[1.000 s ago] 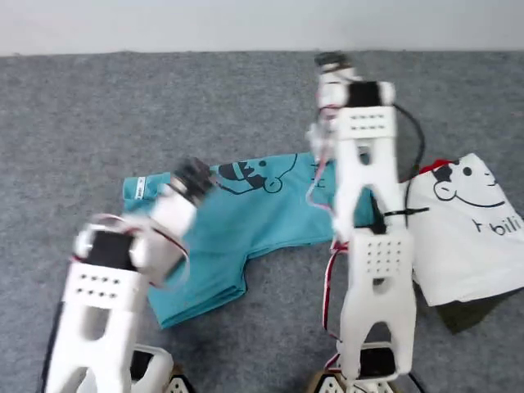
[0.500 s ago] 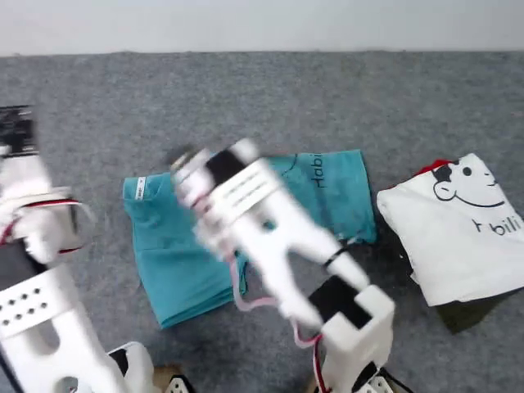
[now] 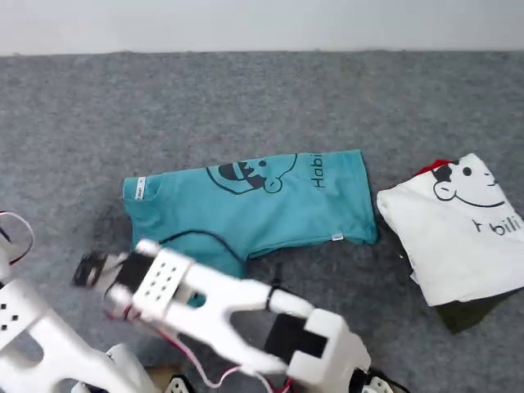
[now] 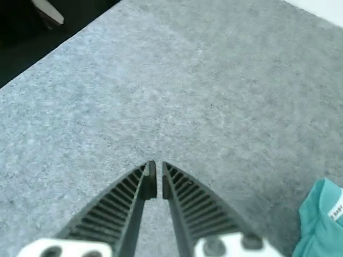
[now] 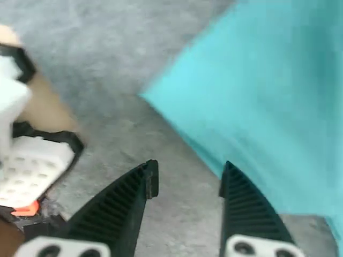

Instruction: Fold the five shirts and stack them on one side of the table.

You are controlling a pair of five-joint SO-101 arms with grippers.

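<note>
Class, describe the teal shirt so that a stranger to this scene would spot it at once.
On the grey table, look near the middle: the teal shirt lies there with a dark cartoon print. Unlike the folded white shirt beside it, it is teal and spread wide.

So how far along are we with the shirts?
Done: a folded white shirt lies at one side on dark cloth; count beneath hidden. In hand: nothing; the right pincer is open beside the teal shirt, the left pincer shut over bare mat. Left: finish folding the teal shirt and stack it.
</note>
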